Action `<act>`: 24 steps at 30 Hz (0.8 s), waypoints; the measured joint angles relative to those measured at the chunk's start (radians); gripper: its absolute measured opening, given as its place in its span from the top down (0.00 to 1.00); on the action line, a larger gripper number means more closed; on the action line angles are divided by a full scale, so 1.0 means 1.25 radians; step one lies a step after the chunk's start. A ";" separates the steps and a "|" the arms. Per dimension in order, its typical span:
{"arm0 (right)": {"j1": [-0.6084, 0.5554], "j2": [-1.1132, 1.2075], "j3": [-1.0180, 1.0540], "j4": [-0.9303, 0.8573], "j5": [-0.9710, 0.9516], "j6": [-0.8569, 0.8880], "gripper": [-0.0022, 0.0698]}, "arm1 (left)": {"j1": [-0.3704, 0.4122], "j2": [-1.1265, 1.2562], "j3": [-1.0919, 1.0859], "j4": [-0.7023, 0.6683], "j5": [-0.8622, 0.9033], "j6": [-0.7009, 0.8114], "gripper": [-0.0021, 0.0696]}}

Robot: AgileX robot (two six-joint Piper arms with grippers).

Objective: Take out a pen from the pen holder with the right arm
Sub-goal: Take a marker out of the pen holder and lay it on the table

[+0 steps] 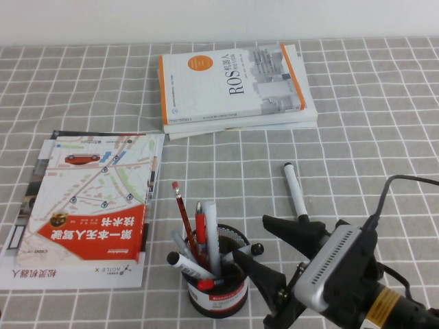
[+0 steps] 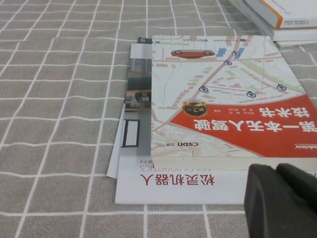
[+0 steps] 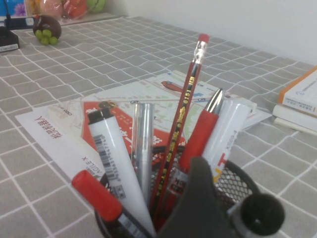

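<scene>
Presently, one mesh pen holder (image 1: 218, 291) stands close to the robot, holding seven writing tools by count, one of them a red pencil (image 1: 182, 212); one loose pen (image 1: 295, 190) lies beyond it; the right gripper (image 1: 259, 240) sits just right of the holder, jaws spread wide, gripping nothing; the left gripper (image 2: 280, 198) hangs short of one red book (image 2: 223, 99), and whether it is open cannot be told.

One holder (image 1: 223, 298), near centre, with one pencil (image 1: 182, 214) and six pens (image 3: 143, 144) in it. One loose pen (image 1: 295, 192) lies on the table (image 1: 370, 137), to its far right. There are at least two far books (image 1: 233, 82) and about three left books (image 1: 96, 199). Two grippers: right gripper (image 1: 258, 238) by the holder, left gripper (image 2: 282, 198) near the left books.
</scene>
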 joint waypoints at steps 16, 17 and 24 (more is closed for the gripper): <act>0.000 0.061 -0.049 0.002 0.000 0.000 0.36 | 0.000 0.000 0.000 0.000 0.000 0.000 0.98; 0.000 0.061 -0.049 0.002 -0.001 0.000 0.36 | 0.000 0.000 0.000 0.000 0.000 0.000 0.98; 0.000 0.066 -0.049 0.002 -0.001 0.013 0.43 | 0.000 0.000 0.000 0.000 0.000 0.000 0.98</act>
